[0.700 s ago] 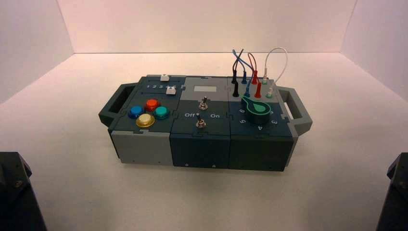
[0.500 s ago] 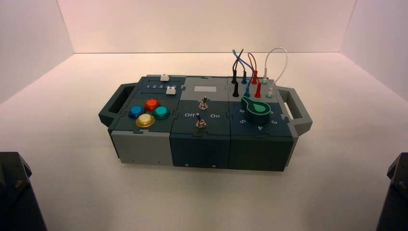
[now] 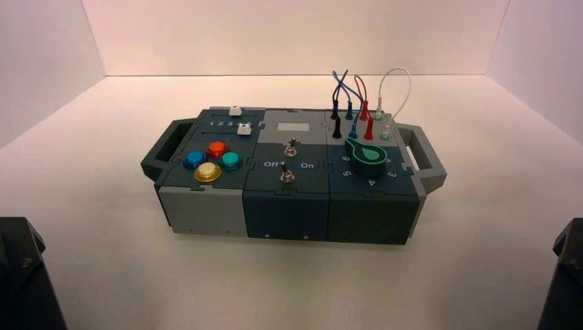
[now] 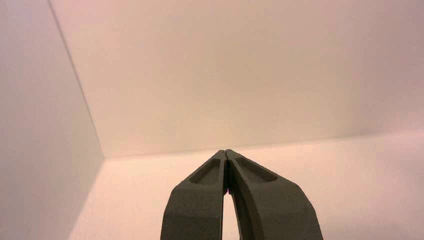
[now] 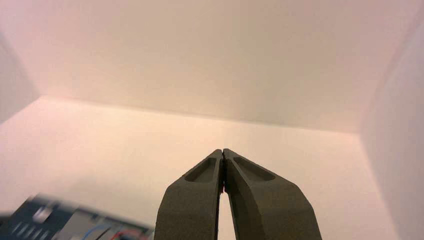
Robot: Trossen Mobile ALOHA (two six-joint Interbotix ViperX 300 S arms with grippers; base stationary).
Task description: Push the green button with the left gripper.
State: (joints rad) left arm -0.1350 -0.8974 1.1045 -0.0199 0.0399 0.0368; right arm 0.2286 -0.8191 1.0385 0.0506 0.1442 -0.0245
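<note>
The green button (image 3: pixel 230 161) sits on the box's left part, rightmost of a cluster with the red button (image 3: pixel 217 148), the blue button (image 3: pixel 194 159) and the yellow button (image 3: pixel 207 172). My left arm (image 3: pixel 24 275) is moving, far from the box. My left gripper (image 4: pixel 226 151) is shut and empty, its tips touching, facing the bare floor and back wall. My right arm (image 3: pixel 565 275) is moving. My right gripper (image 5: pixel 222 151) is shut and empty.
The box (image 3: pixel 206 210) stands mid-floor with handles at both ends. It bears two white sliders (image 3: pixel 243 128), two toggle switches (image 3: pixel 291 147), a black knob with a green-edged pointer (image 3: pixel 368 157) and several plugged wires (image 3: pixel 357 103). A corner of the box (image 5: pixel 65 225) shows in the right wrist view.
</note>
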